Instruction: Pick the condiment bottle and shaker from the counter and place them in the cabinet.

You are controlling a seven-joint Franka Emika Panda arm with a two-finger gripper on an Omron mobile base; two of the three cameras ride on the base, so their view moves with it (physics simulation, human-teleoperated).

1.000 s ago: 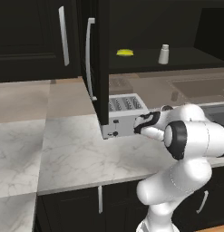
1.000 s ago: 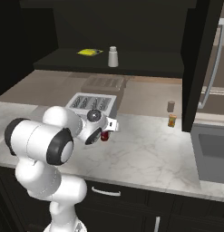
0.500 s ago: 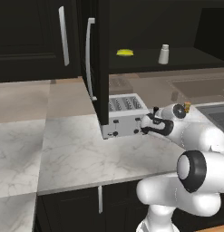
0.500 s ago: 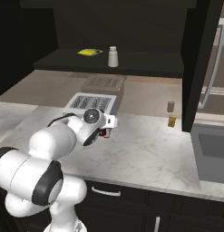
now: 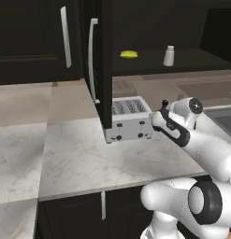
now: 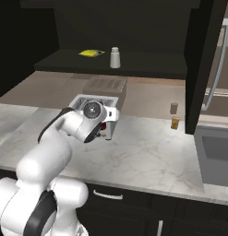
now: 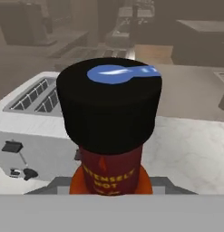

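Left base view: the arm reaches over the marble tabletop point(image 5: 89, 158) beside the toaster point(image 5: 128, 125); the condiment bottle's dark cap point(image 5: 164, 102) shows just above the wrist. The shaker point(image 5: 169, 55) stands on the shelf of the open cabinet point(image 5: 105, 60), near a yellow item point(image 5: 128, 54).

Right base view: the gripper point(image 6: 105, 130) sits against the toaster's front with a glimpse of red between the jaws; a tiny orange-brown jar point(image 6: 175, 122) stands well apart on the tabletop.

Hand view: the condiment bottle point(image 7: 109, 136) rises upright, close before the camera. The jaws stand nearly closed on its lower body. Judged rigid, light and smooth-sided, it is best held low on the body and kept upright.
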